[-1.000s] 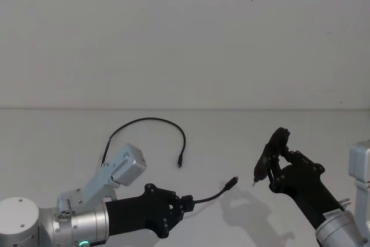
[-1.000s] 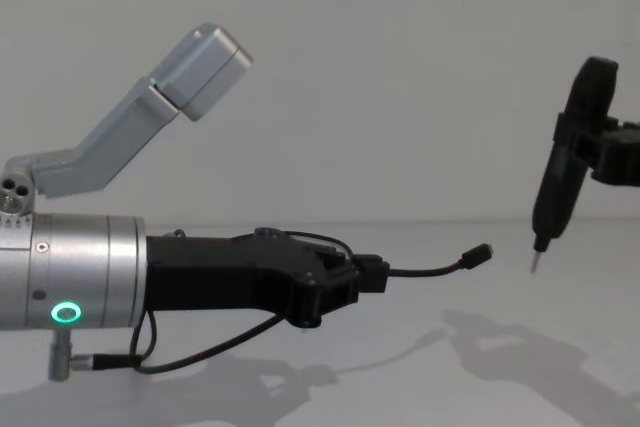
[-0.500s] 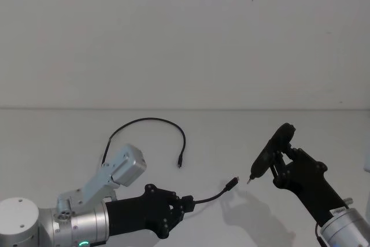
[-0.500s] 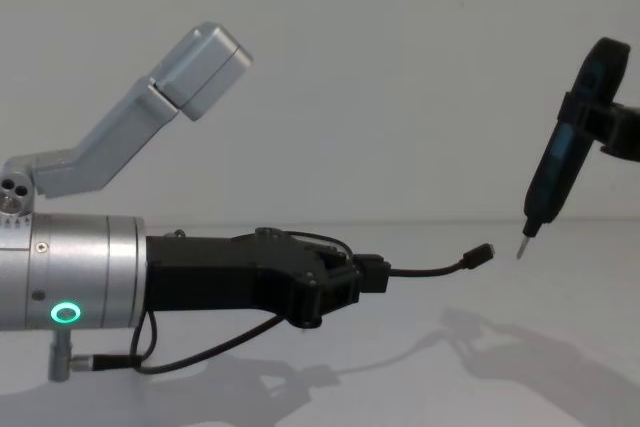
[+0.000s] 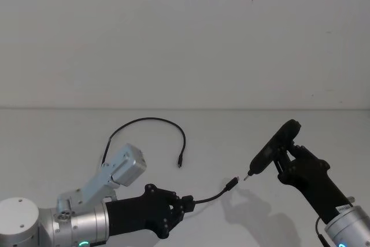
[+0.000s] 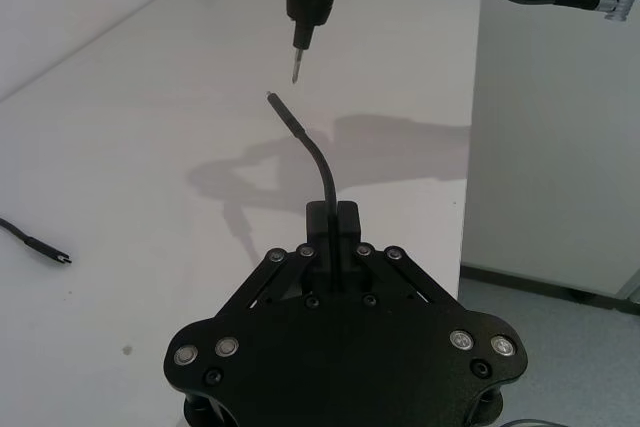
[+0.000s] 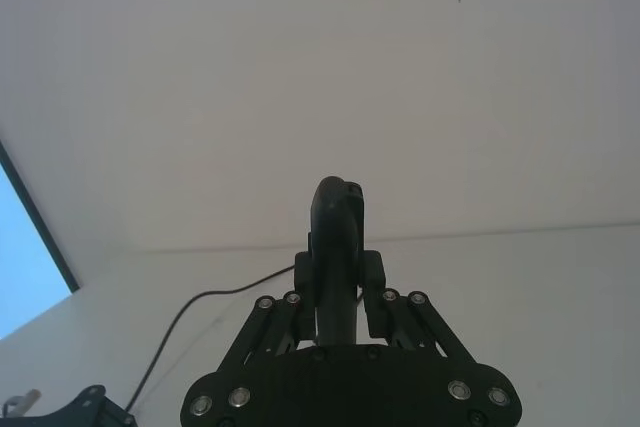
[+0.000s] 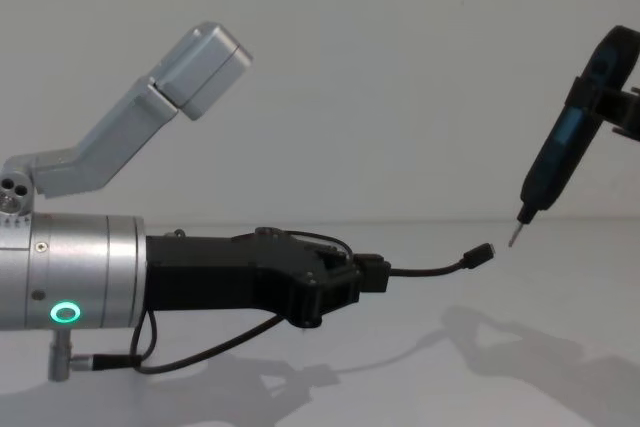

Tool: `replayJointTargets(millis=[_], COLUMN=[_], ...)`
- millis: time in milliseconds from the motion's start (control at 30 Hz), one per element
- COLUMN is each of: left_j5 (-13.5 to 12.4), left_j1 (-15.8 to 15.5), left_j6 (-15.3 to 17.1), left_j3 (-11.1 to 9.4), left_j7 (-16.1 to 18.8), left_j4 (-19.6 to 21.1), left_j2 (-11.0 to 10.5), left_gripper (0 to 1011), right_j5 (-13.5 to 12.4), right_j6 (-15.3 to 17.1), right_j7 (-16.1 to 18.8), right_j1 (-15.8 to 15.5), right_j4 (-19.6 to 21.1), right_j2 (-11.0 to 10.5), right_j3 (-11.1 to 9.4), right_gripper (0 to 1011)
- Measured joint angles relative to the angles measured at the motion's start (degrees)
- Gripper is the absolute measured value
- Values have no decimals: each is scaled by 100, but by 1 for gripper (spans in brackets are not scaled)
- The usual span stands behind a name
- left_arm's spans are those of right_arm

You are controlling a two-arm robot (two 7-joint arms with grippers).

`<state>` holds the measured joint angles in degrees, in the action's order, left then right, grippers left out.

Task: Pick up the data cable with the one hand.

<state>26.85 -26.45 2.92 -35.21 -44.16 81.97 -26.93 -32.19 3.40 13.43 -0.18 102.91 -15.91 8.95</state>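
Head view: most of the data cable (image 5: 147,120) lies on the white table (image 5: 52,137) in an open arc, well behind the left gripper (image 5: 184,205), which holds it near one end, one small dark plug pointing toward the robot near the table's middle. The left gripper, at the end of a silver arm with a green ring (image 8: 66,312), is clenched on a short end of that cable, which curves up and forward off the table to a metal plug. Seen from the chest, that wire (image 8: 430,269) sticks out level from the closed fingers. The right gripper (image 5: 284,163) is closed around a screwdriver (image 5: 272,148), a dark tool with a blue stripe, tilted so its thin tip points down and toward the left. The screwdriver's tip hangs just beside the wire's plug, with a small gap between them in the chest and left wrist views. One end of the data cable (image 6: 35,242) rests flat on the table, off to the side of the left gripper (image 6: 333,237).
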Motion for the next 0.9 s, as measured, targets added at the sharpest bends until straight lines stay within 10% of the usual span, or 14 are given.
replayJointTargets(millis=[900], left_j5=[-1], left_j1=[-1], left_j6=[0], left_j3=[0], left_j7=[1], left_j4=[0], left_j2=[0], left_gripper=[43], right_j5=[-113], right_j6=[-301], right_j7=[59], right_j1=[134], right_j4=[-287], right_j2=[-10], right_j3=[82], right_gripper=[269])
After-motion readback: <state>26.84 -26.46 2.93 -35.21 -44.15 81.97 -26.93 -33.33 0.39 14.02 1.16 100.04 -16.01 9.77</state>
